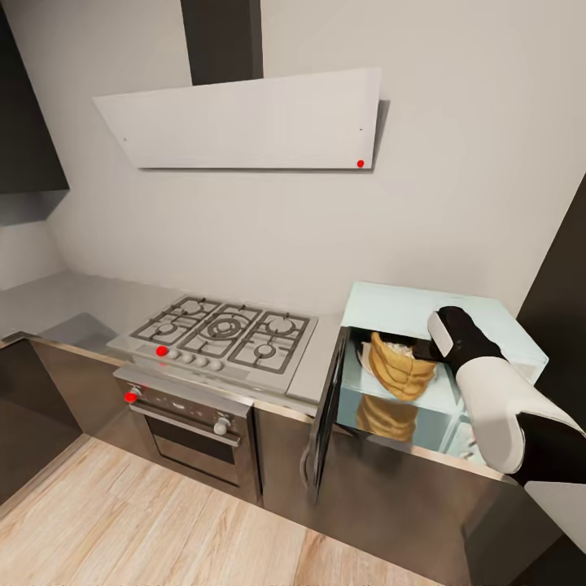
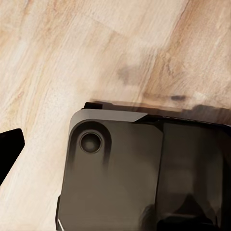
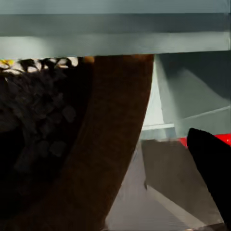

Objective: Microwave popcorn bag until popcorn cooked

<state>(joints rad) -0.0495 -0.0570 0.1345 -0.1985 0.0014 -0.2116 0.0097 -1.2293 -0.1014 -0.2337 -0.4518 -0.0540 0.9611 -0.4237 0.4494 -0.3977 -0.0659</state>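
The popcorn bag stands inside the open microwave, roughly upright with its long axis leaning a little, its rimmed mouth up and tipped toward the back right, where the right arm comes in. Its tan ridged side is mirrored in the glossy cavity floor below. The microwave sits on the grey surface just right of the gas hob, its dark door swung wide to the left. The right arm reaches in from the right, elbow low, wrist angled into the cavity beside the bag. Its claw is hidden behind the bag's rim; I cannot tell whether it is spread or pinching. From the right wrist, the bag's brown rim curves close by, with one dark fingertip off to the side.
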